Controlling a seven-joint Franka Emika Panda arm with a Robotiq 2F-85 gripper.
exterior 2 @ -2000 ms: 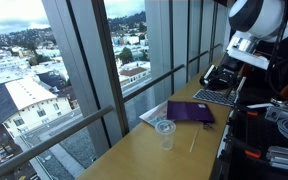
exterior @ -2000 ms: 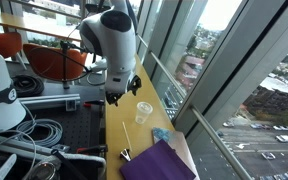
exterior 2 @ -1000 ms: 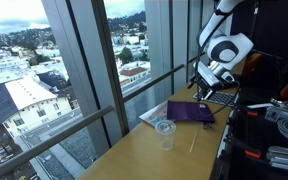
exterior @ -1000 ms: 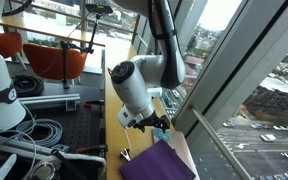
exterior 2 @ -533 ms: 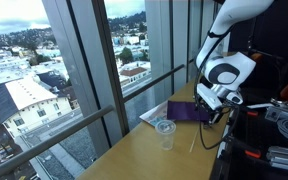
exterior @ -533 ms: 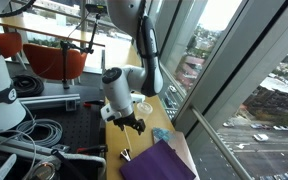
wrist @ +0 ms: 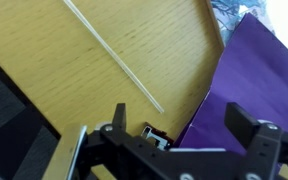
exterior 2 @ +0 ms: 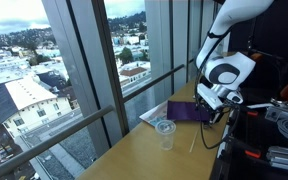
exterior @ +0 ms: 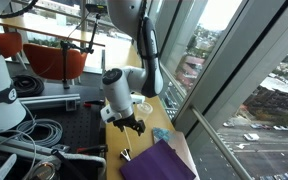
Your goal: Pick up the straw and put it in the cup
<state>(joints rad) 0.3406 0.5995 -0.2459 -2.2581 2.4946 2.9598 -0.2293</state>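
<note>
"Wooden counter (exterior 2: 134, 160) along tall windows (exterior 2: 94, 60), city far below. Where's the claw in all this?"

"Low over the wood. In the wrist view the claw (wrist: 176, 112) is spread wide, its 2 fingers (wrist: 119, 116) well apart with nothing between them."

"And the straw?"

"The straw (wrist: 114, 55) lies flat on the counter, running slantwise, its near end just ahead of the open jaws. No contact that I can see."

"What's that purple thing?"

"A purple sheet (wrist: 249, 70) just beside the straw's near end, under the claw's other side. Worth minding, since a finger could catch its edge."

"Where's the cup?"

"The cup (exterior 2: 165, 133) stands upright further along the counter, nearer the glass, well apart from the claw. It's clear plastic; I can't make out anything inside it."

"So how far along would you say?"

"By my count, 0 of 2 steps done. The straw isn't gripped yet and the cup hasn't received it. What's left, I'd judge: line up across the straw, come down, pinch, lift, carry it over, drop it in end first."
</note>
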